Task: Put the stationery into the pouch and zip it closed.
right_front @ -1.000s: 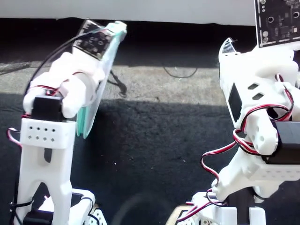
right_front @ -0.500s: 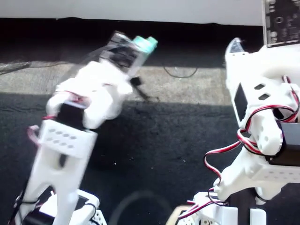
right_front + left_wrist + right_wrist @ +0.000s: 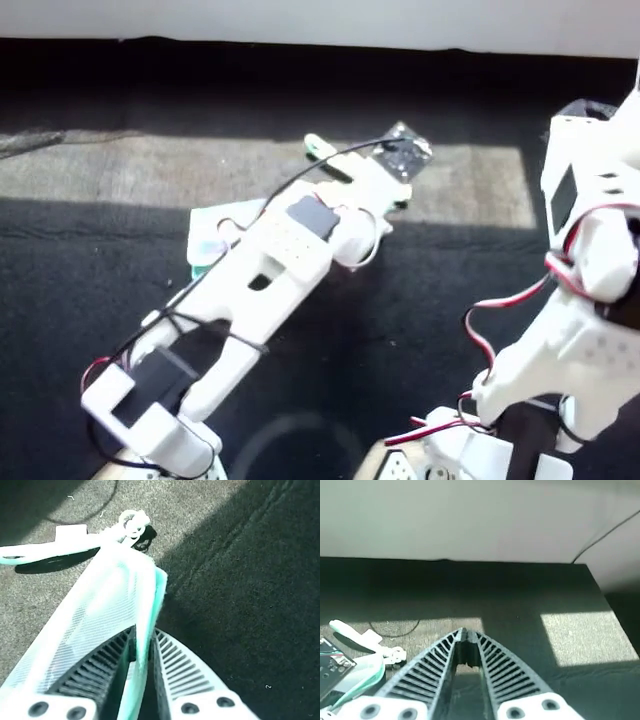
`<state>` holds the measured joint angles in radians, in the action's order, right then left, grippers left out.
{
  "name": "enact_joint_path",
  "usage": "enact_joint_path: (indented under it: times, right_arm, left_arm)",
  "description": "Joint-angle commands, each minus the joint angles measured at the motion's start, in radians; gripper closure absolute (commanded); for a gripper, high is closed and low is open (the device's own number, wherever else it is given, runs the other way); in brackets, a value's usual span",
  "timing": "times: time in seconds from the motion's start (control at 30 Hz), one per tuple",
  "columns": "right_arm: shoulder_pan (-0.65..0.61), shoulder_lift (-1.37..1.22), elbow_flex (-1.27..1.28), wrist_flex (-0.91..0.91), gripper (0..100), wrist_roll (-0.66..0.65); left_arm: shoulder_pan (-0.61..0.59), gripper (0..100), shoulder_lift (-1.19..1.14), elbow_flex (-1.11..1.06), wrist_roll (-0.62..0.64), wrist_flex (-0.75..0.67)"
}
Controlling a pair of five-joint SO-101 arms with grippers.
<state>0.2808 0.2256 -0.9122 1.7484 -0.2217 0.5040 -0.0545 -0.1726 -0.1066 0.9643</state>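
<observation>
Pouch (image 3: 107, 595): translucent white mesh, fine grid weave, teal trim along edge; low over bench (image 3: 250, 580), contact with it unclear; left claw (image 3: 144, 639) clamped on its edge, ribbed fingers either side of mesh; white looped pull cord (image 3: 132, 522) at pouch's far corner, in sunlit strip; bench cover dark, felt-like, creased; left arm (image 3: 270, 270) stretched low over pouch, hiding most of it in high view; right claw (image 3: 463, 634) held high, tips pressed together, nothing between; pale wall (image 3: 470, 515) behind.
</observation>
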Motion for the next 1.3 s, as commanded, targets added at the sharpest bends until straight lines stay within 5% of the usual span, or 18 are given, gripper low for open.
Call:
enact_joint_path:
  times: [0.0, 0.1, 0.33, 0.47, 0.57, 0.7, 1.0, 1.27]
  right_arm:
    - [0.021, 0.016, 0.170, 0.016, 99.3, 0.009]
    - [0.015, 0.016, 0.288, 0.015, 99.3, 0.009]
    - [-0.038, 0.015, 0.444, 0.010, 99.3, 0.009]
    - [-0.045, 0.015, 0.495, 0.010, 99.3, 0.009]
    - [-0.039, 0.016, 0.529, 0.010, 99.3, 0.009]
    - [-0.056, 0.134, 0.578, -0.001, 99.3, 0.009]
    - [-0.182, 0.578, 1.265, -0.317, 99.3, 0.005]
    - [-0.209, 0.912, 1.929, -0.725, 99.3, 0.002]
  left_arm:
    - [0.005, 86, -0.007, 0.120, 0.020, 0.158]
    - [-0.001, 77, -0.007, 0.282, 0.020, 0.374]
    - [-0.013, 81, -0.007, 0.685, 0.015, 0.779]
    - [-0.091, 86, 0.030, 0.780, 0.015, 0.802]
    - [-0.205, 100, 0.088, 0.782, 0.021, 0.802]
    - [-0.398, 99, 0.234, 0.740, 0.018, 0.804]
    - [-0.615, 99, 0.601, 0.188, 0.014, 0.787]
    - [-0.743, 99, 1.023, -0.490, -0.054, 0.365]
